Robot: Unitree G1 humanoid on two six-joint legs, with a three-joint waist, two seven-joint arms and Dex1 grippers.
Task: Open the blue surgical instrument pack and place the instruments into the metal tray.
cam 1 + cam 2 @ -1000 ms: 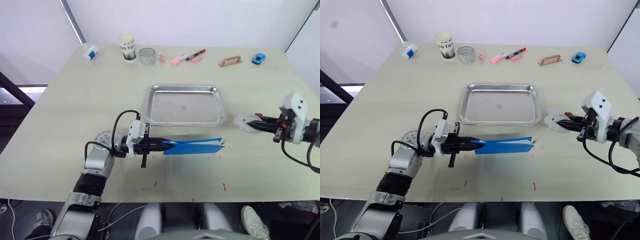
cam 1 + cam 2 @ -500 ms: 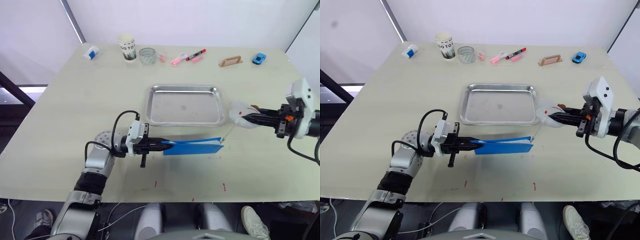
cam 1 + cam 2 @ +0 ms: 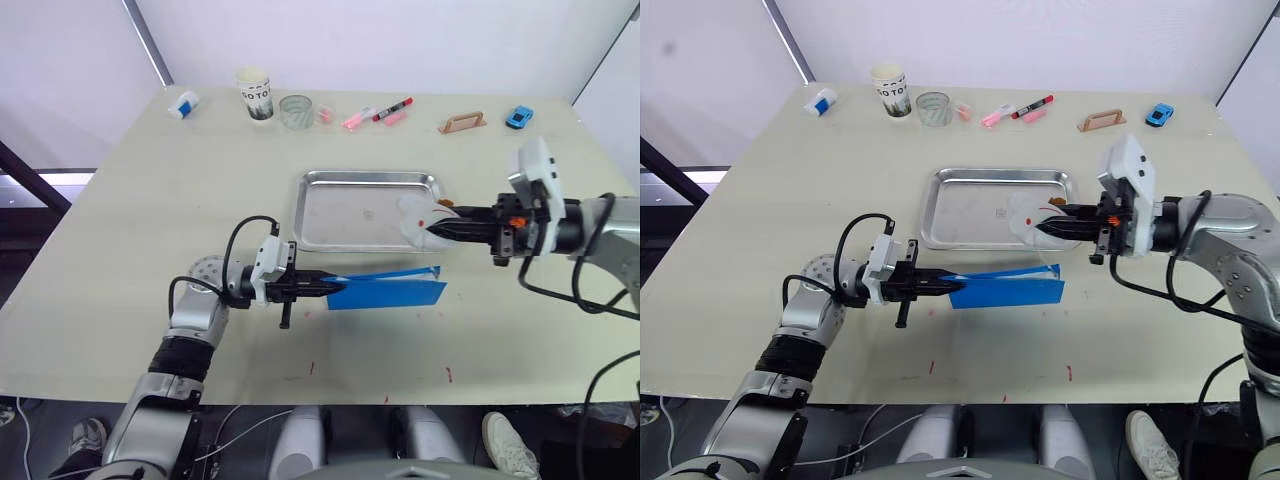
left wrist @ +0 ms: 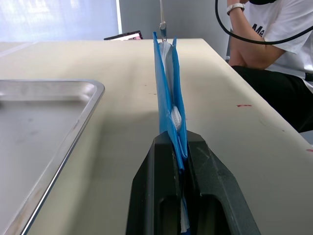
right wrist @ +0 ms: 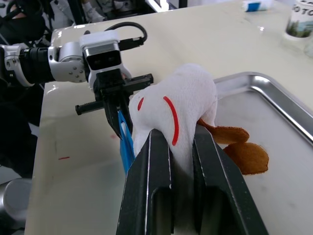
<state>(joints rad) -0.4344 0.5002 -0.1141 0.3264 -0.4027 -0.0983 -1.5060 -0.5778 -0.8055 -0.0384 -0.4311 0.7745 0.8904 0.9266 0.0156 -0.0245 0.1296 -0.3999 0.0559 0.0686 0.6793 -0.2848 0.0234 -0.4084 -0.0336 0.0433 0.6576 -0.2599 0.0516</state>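
The left end effector (image 3: 325, 286), at lower centre of the left eye view, is clenched on the left end of the blue surgical instrument pack (image 3: 390, 291), which lies on the pale worktop (image 3: 150, 200) just below the metal tray (image 3: 340, 215). In the left wrist view the pack stands on edge, pale lining showing between its blue layers. The right end effector (image 3: 425, 222), reaching in from the right of the frame, is grasping a white plush toy (image 5: 178, 115) with red markings and orange-brown feet, held over the tray's right end. Along the top of the frame sit a paper cup (image 3: 254, 93), a glass (image 3: 295, 111), marker pens (image 3: 375, 114) and a small blue toy car (image 3: 519, 116).
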